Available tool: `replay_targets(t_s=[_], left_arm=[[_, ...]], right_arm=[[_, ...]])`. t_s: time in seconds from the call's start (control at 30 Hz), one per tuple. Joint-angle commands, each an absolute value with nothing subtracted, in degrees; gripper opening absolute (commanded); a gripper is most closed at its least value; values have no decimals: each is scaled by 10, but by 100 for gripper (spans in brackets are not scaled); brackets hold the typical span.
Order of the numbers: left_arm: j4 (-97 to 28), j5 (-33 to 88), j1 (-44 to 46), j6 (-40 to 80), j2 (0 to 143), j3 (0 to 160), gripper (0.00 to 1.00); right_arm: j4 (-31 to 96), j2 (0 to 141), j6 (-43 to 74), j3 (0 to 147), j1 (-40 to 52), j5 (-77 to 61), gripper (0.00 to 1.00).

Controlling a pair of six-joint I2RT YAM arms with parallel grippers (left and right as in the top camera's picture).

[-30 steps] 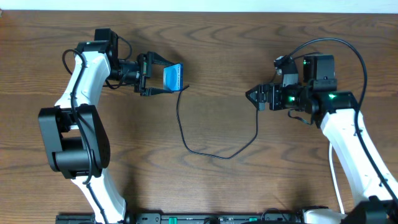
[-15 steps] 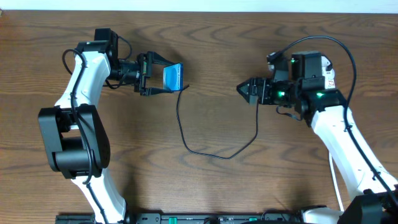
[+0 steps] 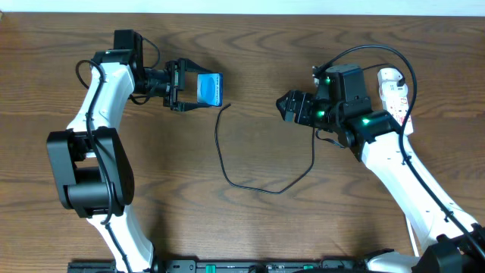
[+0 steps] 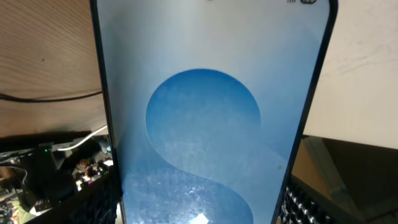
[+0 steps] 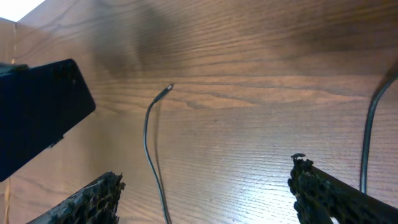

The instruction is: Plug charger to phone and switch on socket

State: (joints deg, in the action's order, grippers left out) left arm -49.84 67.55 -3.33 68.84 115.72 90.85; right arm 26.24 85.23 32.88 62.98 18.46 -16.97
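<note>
We find the left gripper clamped on the phone, upper left of the overhead frame, near the table's far edge. The right gripper stands spread and empty, right of centre. The socket lies upper right. The charger loops over open wood at centre, its plug just beside the phone.

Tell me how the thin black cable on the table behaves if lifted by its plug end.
The thin black cable lies in a loose curve, so it probably flops and trails. Its small plug looks narrow, so it may twist when pinched. Being slim, it is likely light.
</note>
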Motion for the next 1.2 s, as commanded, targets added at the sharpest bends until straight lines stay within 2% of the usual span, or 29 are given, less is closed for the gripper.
replay_targets(t_s=[0.0,0.4,0.63,0.7,1.17], left_arm=[[-498,683,-36,691,1148,914,69],[-498,684,-36,705,1148,914,69],[-498,684,-36,704,1148,914,69],[-498,684,-36,704,1148,914,69],[-498,670,-36,696,1148,914,69]], right_arm=[[263,870,347,639,188,-154,85],[262,895,347,639,189,-164,88],[290,901,347,639,189,-164,93],[303,901,347,639,189,-168,97],[309,901,347,639,189,-171,95]])
